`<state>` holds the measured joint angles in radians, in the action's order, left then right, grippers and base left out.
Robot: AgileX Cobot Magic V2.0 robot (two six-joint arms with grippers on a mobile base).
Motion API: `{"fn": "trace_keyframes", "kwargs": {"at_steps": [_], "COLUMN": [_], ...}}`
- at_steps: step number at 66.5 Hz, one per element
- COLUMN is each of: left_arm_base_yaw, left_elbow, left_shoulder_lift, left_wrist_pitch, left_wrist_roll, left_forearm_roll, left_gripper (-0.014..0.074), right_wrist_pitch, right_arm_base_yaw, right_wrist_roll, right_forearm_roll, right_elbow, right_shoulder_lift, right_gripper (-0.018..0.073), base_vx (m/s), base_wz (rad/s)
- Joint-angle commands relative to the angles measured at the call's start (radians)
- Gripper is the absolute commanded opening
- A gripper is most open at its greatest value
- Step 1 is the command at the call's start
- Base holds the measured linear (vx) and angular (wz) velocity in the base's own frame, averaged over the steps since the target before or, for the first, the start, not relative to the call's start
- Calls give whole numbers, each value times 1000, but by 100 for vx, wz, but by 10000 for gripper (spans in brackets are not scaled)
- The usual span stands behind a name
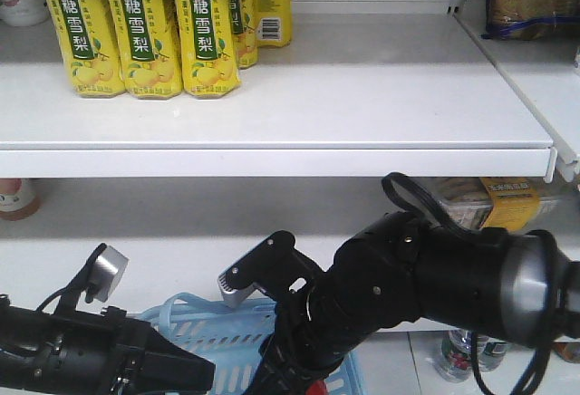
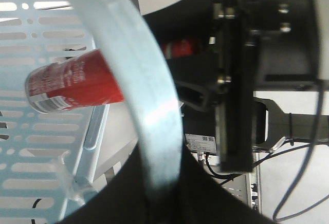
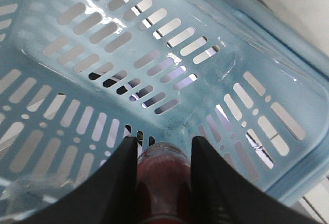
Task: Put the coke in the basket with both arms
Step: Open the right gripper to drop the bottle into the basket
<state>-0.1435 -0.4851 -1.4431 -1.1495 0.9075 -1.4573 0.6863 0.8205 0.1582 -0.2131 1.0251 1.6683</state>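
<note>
My right gripper (image 3: 164, 141) is shut on the red coke (image 3: 163, 178) and holds it down inside the pale blue basket (image 3: 154, 39), close to the slotted wall. The left wrist view shows the coke (image 2: 72, 82) lying sideways against the basket's slotted side (image 2: 31, 29). There my left gripper (image 2: 162, 183) is shut on the basket's swing handle (image 2: 149, 95), which arches up between its dark jaws. From the front, both black arms hang low over the basket (image 1: 217, 332). The right gripper's tips are below that frame's edge.
Yellow drink bottles (image 1: 145, 33) stand at the back left of the white upper shelf (image 1: 362, 96), whose front edge juts out above the arms. Packaged goods (image 1: 489, 200) lie on the lower shelf at the right. A bottle (image 1: 453, 354) stands low at the right.
</note>
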Motion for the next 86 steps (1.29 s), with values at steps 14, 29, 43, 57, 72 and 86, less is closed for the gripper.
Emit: {"fn": "trace_keyframes", "kwargs": {"at_steps": [14,29,43,57,72,86], "left_arm_base_yaw": [-4,-4,-4,-4,-4,-4], "left_elbow": [-22,-22,-22,-22,-22,-22], "left_shoulder_lift": [29,29,29,29,29,29], "left_wrist_pitch": [-67,-67,-67,-67,-67,-67], "left_wrist_roll": [10,10,10,10,10,10], "left_forearm_roll": [-84,-84,-84,-84,-84,-84], "left_gripper": [-6,-6,-6,-6,-6,-6], "right_wrist_pitch": [-8,-18,-76,-97,-97,-123], "right_arm_base_yaw": [-1,-1,-1,-1,-1,-2], "right_wrist_roll": [12,12,0,-3,-3,-3], "right_forearm_roll": [-30,-26,-26,-23,-22,30], "right_elbow": [31,31,31,31,31,31], "right_shoulder_lift": [6,6,6,-8,-141,-360], "right_gripper": [48,209,358,392,392,392], "base_vx": [0,0,0,0,0,0], "base_wz": [0,0,0,0,0,0]}}
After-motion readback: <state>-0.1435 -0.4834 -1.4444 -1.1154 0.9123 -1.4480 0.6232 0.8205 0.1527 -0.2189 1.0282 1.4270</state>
